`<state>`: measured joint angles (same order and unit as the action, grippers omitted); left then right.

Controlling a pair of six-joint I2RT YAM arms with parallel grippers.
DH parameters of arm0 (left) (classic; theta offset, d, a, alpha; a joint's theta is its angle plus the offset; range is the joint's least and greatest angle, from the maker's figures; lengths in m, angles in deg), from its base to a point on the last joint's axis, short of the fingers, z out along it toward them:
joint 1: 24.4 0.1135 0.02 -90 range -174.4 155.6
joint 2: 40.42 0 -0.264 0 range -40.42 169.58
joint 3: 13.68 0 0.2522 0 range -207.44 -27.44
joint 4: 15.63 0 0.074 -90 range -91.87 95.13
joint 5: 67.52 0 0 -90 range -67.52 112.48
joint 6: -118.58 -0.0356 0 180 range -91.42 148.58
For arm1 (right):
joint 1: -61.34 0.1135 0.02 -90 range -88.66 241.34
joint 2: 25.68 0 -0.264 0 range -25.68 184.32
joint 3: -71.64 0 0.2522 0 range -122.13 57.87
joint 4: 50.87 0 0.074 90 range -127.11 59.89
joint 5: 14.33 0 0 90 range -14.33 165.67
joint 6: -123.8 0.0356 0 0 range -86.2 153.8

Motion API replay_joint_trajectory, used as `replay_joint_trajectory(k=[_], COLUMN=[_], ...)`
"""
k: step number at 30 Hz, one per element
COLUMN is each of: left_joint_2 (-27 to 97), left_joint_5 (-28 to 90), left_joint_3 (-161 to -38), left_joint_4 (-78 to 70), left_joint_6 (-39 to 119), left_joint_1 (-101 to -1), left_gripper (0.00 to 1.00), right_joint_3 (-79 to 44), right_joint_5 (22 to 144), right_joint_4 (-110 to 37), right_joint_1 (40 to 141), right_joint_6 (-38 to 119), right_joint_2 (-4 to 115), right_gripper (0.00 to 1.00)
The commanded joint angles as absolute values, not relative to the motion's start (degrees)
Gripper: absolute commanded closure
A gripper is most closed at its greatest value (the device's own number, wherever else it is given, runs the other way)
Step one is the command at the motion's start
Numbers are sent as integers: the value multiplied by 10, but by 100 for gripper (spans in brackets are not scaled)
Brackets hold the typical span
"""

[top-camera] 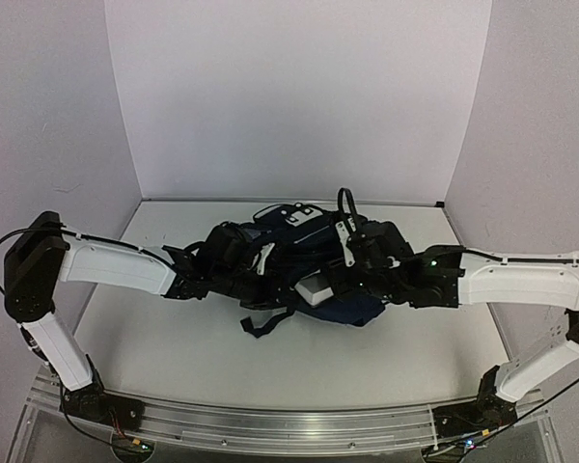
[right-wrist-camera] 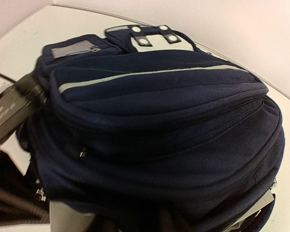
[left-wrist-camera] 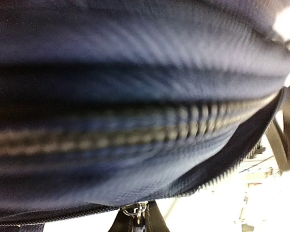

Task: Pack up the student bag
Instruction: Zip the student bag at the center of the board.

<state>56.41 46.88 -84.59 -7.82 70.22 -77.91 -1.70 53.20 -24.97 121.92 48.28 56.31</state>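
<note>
The student bag (top-camera: 289,260) is a navy backpack with thin grey stripes, lying on its side mid-table. It fills the right wrist view (right-wrist-camera: 159,125). In the left wrist view its fabric and zipper teeth (left-wrist-camera: 135,130) sit very close and blurred. My left gripper (top-camera: 201,275) is at the bag's left end, shut on a metal zipper pull (left-wrist-camera: 135,211) at the lower edge of that view. My right gripper (top-camera: 345,275) presses into the bag's right side, its fingers apart at the bottom of its view and mostly hidden under bulging fabric. A light grey patch (top-camera: 314,289) shows at the bag's mouth.
A dark strap (top-camera: 262,323) trails from the bag toward the near edge, and a carry loop (top-camera: 345,204) sticks up at the back. White walls close in the table (top-camera: 174,347) on three sides. Part of the left arm (right-wrist-camera: 9,113) shows beside the bag.
</note>
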Motion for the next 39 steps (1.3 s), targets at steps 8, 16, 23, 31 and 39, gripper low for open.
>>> replay_joint_trajectory(k=[8, 16, 23, 31, 39], left_joint_2=[453, 433, 429, 458, 463], left_joint_5=[537, 533, 591, 612, 553], left_joint_3=[-912, -908, -925, -956, -935], left_joint_4=[-48, -35, -17, 20, -47], left_joint_6=[659, 655, 610, 592, 659], left_joint_1=[-741, -741, -741, -742, -745], left_gripper=[100, 100, 100, 100, 100], right_joint_3=[47, 19, -23, -113, -126], right_joint_5=[581, 481, 424, 426, 459], right_joint_4=[-294, -294, -319, -362, -364], right_joint_1=[1230, 1231, 1231, 1227, 1226], right_joint_6=[487, 498, 540, 538, 528], right_joint_2=[490, 546, 611, 727, 722], right_gripper=[2, 5, 18, 25, 23])
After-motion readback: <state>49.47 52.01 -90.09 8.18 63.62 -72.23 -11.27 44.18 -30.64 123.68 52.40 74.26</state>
